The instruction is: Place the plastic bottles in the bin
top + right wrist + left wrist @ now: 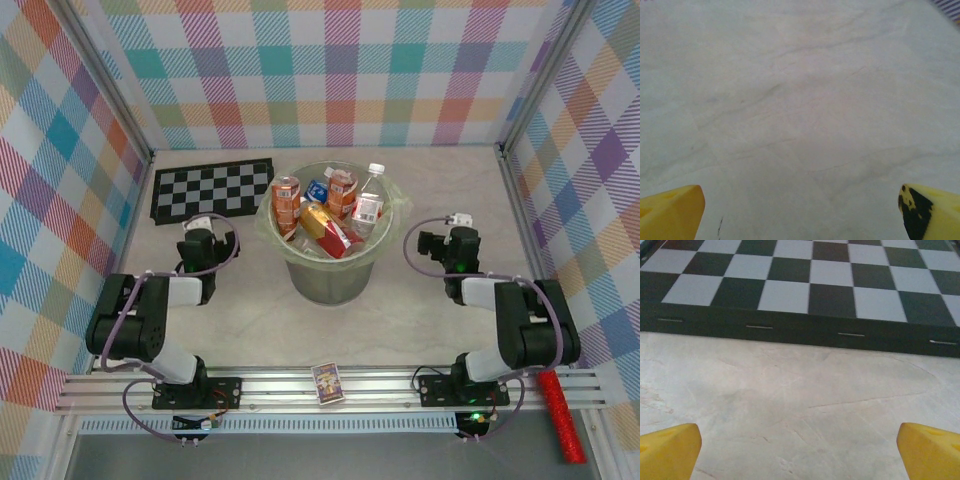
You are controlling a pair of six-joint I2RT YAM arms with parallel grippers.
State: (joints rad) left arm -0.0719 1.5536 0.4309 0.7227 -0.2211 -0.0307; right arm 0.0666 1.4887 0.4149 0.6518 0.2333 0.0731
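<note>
Since the cans and plastic bottle [345, 190] we can see are packed together inside the bin [325, 280], orange-labelled cans leaning against a clear bottle with a white cap at the right, the pale worktop [400, 325] around it lies bare. The bin stands mid-worktop, its liner [268, 222] folded over the rim. On its left the rim comes near the right end of the checkerboard mat [212, 190], which lies along the far left of the worktop.

The left gripper [200, 222] rests low, just near of that mat and left of the bin, with a strip of bare surface between it and the bin wall. In its wrist view we see the yellow fingertips [670, 452] spread wide apart with nothing between them, and the mat's dark near edge runs straight across ahead.

The right gripper [460, 222] sits right of the bin, well apart from it, and its jaws also stand wide with nothing held. Its wrist view gives us plain marbled surface out to the far right corner.

Plaid walls [60, 200] close the left, far and right sides. Along the near edge runs a metal rail [400, 385], with a small card box [327, 382] on it at the middle and a red glittery stick [560, 415] at its right end.
</note>
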